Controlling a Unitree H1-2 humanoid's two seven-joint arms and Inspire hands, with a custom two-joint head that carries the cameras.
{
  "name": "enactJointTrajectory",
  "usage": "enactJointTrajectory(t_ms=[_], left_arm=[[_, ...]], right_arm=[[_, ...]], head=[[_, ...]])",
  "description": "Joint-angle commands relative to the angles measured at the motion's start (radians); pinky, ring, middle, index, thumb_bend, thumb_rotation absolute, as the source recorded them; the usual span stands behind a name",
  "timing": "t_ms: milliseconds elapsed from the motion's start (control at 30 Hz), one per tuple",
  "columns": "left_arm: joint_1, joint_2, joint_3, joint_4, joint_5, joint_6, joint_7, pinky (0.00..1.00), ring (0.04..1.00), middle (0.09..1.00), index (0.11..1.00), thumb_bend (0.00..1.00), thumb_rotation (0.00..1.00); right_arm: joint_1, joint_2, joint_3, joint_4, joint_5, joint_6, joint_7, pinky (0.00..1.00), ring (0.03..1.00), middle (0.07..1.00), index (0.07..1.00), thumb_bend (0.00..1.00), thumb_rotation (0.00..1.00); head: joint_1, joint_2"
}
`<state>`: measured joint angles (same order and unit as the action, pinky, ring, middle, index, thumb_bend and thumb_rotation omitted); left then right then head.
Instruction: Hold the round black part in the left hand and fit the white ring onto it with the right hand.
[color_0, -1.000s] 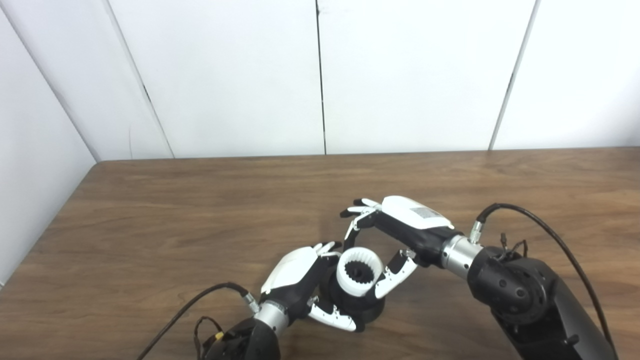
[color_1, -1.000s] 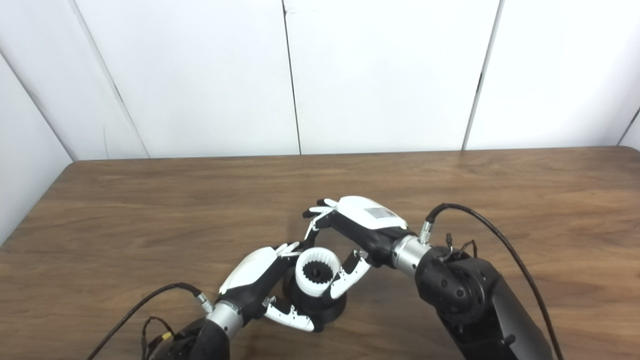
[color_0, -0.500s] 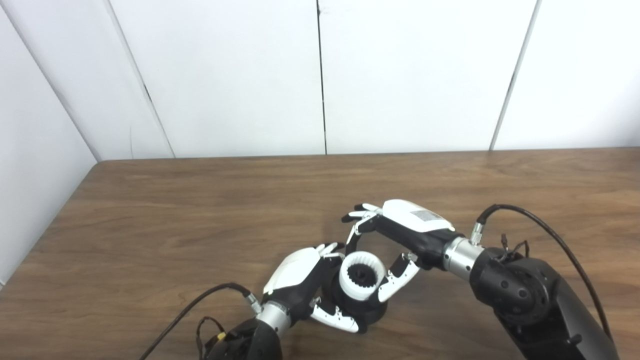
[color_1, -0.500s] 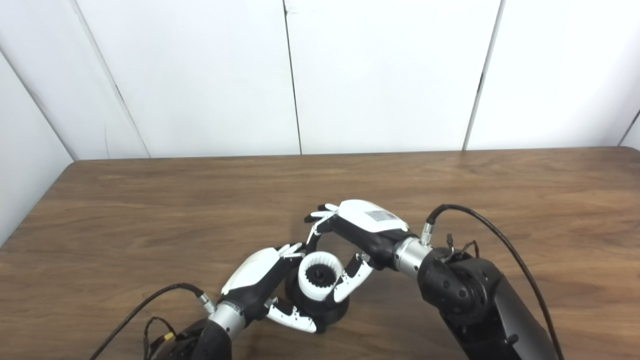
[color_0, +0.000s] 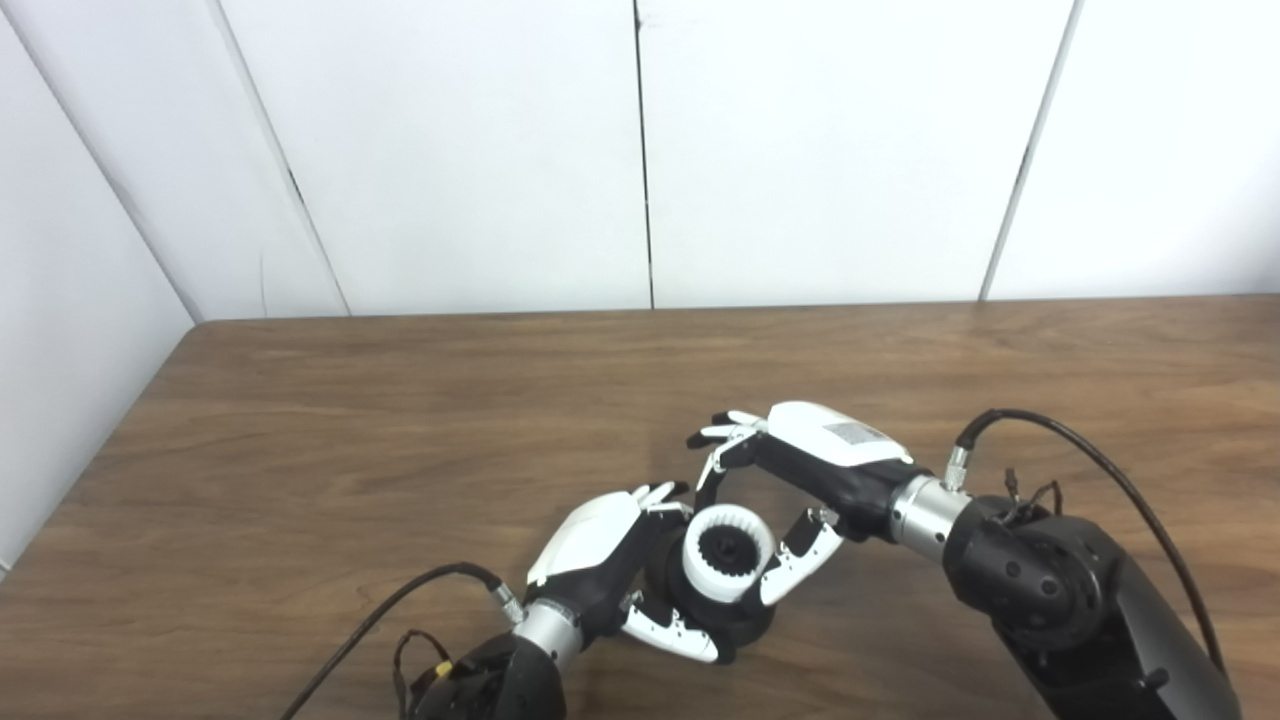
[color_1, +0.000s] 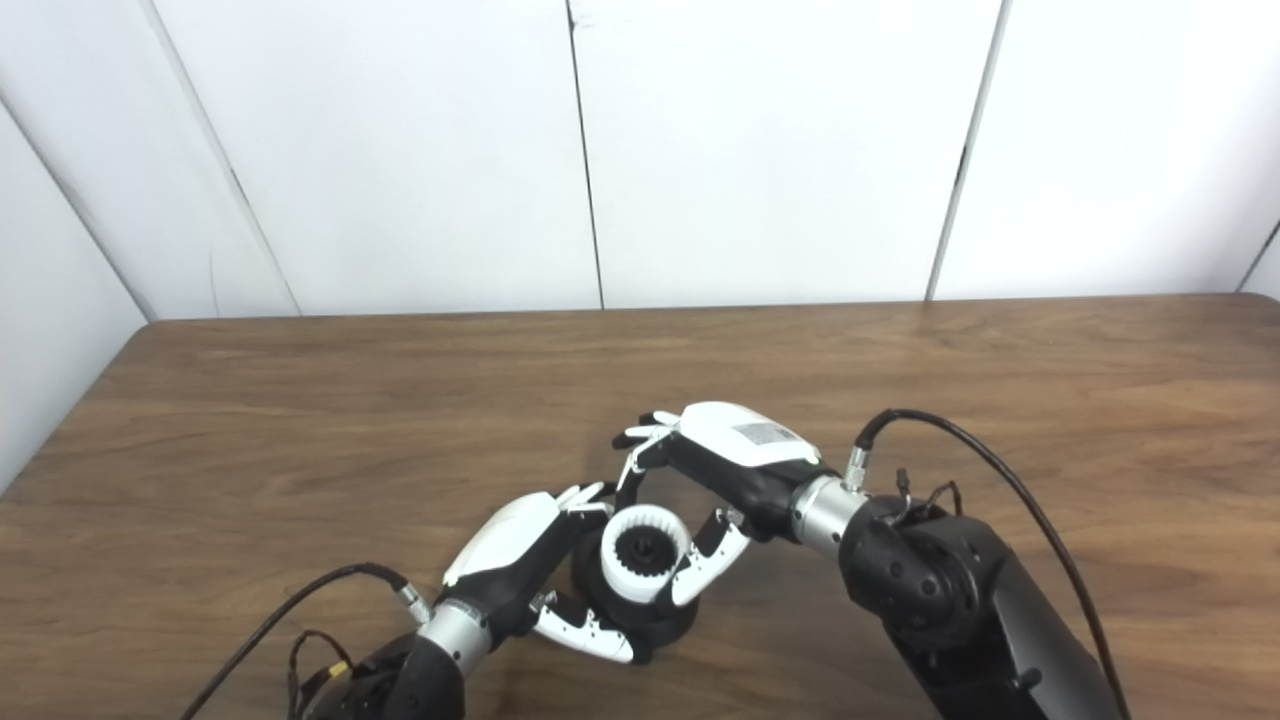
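My left hand (color_0: 600, 550) clasps the round black plastic part (color_0: 735, 622) while my right hand (color_0: 800, 480) pinches the stiff, light, toothed white plastic ring (color_0: 727, 553) by its outer rim.

A lab test cell: wooden table (color_0: 400, 420) (bare) against white panel walls (color_0: 820, 150).

Round black part (color_0: 742, 628), a squat dark cylinder resting on the near part of the wooden table (color_0: 400, 420). White ring (color_0: 728, 552) seated on top of the black part, its inner wall ribbed with small teeth, opening facing up, dark toothed hub visible inside
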<state>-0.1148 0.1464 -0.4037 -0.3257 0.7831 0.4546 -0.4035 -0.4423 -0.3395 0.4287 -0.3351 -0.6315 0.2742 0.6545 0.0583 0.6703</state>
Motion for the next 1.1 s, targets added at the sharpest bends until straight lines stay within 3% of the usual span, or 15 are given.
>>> enactJointTrajectory(t_ms=[0, 267, 800, 1067], left_arm=[[-0.016, -0.003, 0.004, -0.022, -0.003, 0.002, -0.002, 0.99, 1.0, 0.985, 0.719, 0.93, 0.24], [-0.015, -0.007, 0.001, -0.021, 0.001, 0.003, -0.001, 0.99, 1.0, 0.985, 0.722, 0.93, 0.24], [-0.008, -0.017, 0.017, -0.019, -0.021, 0.003, 0.012, 0.98, 1.0, 0.985, 0.726, 0.93, 0.22], [-0.011, 0.007, 0.031, -0.024, -0.047, -0.009, 0.002, 0.93, 1.0, 0.983, 0.759, 0.95, 0.24]], right_arm=[[-0.033, -0.017, -0.004, -0.002, 0.011, -0.021, 0.009, 0.87, 0.977, 0.899, 0.671, 0.84, 0.33], [-0.035, -0.027, 0.001, -0.004, 0.015, -0.008, 0.039, 0.88, 0.977, 0.902, 0.745, 0.99, 0.38], [-0.044, -0.024, -0.023, -0.014, 0.025, 0.011, 0.052, 0.89, 0.98, 0.921, 0.795, 1.0, 0.42], [-0.041, -0.034, -0.042, -0.031, 0.023, 0.011, 0.046, 0.88, 0.968, 0.928, 0.835, 1.0, 0.45]], head=[[0.002, 0.002], [0.002, 0.002], [0.003, -0.003], [-0.002, -0.008]])
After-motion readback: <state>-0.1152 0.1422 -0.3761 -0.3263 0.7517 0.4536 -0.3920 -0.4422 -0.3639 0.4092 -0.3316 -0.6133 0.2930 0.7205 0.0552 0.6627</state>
